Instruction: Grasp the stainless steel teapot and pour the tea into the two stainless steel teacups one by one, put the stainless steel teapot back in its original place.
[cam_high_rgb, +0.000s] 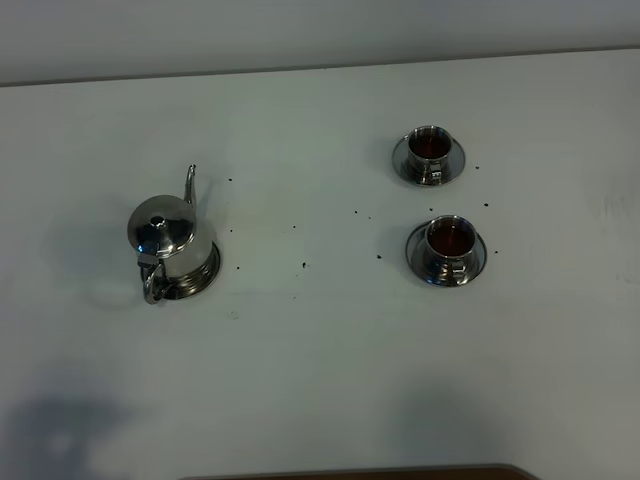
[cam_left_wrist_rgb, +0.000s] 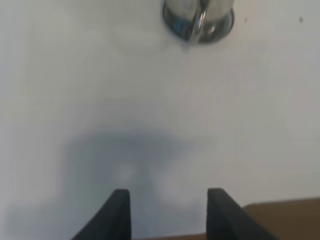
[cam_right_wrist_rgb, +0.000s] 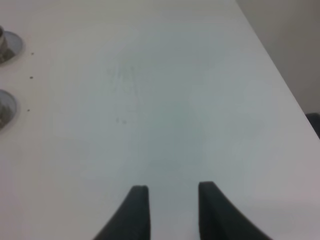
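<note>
**Teapot seated on its base, both cups filled**

Teapot and cups share a white tabletop (cam_high_rgb: 320, 380). Nearest the camera rig, both arms are held well up over bare table. The left gripper (cam_left_wrist_rgb: 169, 212) has its two dark fingers spread apart with nothing between them, and the right gripper (cam_right_wrist_rgb: 173, 210) likewise stands parted and empty.

Farther in, on the left, the shiny rounded stainless steel teapot (cam_high_rgb: 170, 240) with its domed knobbed lid stands upright on the flat round steel base disc (cam_high_rgb: 200, 280), loop handle toward the near edge, thin spout pointing away.

On the right, well apart from it, the nearer small steel teacup (cam_high_rgb: 448, 243) and, beyond it, the farther steel teacup (cam_high_rgb: 429, 150) each sit on a round saucer, both holding dark reddish tea. Small dark specks (cam_high_rgb: 303, 265) dot the table between them.
</note>
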